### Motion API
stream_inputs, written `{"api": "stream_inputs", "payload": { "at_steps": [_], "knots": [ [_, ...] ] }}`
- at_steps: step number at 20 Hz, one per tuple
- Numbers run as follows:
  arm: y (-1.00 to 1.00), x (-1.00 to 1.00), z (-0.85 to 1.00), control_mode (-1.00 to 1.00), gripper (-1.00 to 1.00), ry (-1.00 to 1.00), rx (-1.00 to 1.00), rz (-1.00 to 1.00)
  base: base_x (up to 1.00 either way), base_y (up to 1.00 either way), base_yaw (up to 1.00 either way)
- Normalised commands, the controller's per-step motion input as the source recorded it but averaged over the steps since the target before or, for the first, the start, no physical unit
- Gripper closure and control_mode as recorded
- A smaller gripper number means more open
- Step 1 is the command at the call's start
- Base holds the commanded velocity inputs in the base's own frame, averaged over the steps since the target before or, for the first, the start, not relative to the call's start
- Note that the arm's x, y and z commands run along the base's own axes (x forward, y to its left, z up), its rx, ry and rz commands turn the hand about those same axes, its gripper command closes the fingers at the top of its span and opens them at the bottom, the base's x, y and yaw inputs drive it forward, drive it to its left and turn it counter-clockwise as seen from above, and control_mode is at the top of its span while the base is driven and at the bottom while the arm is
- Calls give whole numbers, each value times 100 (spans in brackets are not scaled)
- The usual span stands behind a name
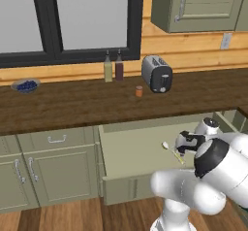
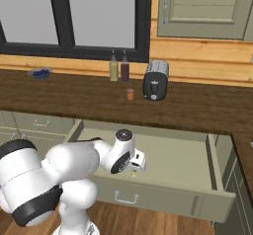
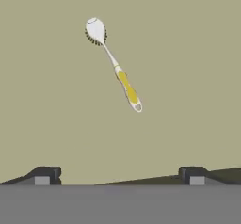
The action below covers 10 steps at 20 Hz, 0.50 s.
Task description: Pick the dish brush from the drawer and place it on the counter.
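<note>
The dish brush [image 3: 115,68], a thin stick with a whitish round head and a yellow grip, lies flat on the pale green floor of the pulled-out drawer [image 1: 131,150]. In the left base view the dish brush [image 1: 170,150] pokes out just left of the hand. My gripper [image 3: 119,177] hovers above it, open, its two dark fingertips [image 3: 44,175] set far apart with nothing between them. From the right, the white hand [image 2: 132,161] hangs over the drawer [image 2: 173,167] and covers most of the brush. The dark wood counter [image 1: 72,104] runs above the drawer.
On the counter stand a toaster [image 1: 157,74], two bottles [image 1: 113,67], a small orange cup [image 1: 139,91] and a blue bowl [image 1: 25,85] at far left. Sage-green cabinet doors [image 1: 48,169] flank the drawer. A wall cabinet [image 1: 203,4] hangs at upper right.
</note>
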Motion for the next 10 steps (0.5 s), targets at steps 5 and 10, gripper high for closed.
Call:
{"api": "stream_inputs", "payload": {
  "at_steps": [5, 10],
  "knots": [
    [1, 98, 7, -100, -100, 2, 6, 2, 0, 0, 0],
    [-7, 72, -2, -100, -100, 8, 0, 6, 0, 0, 0]
  ]
}}
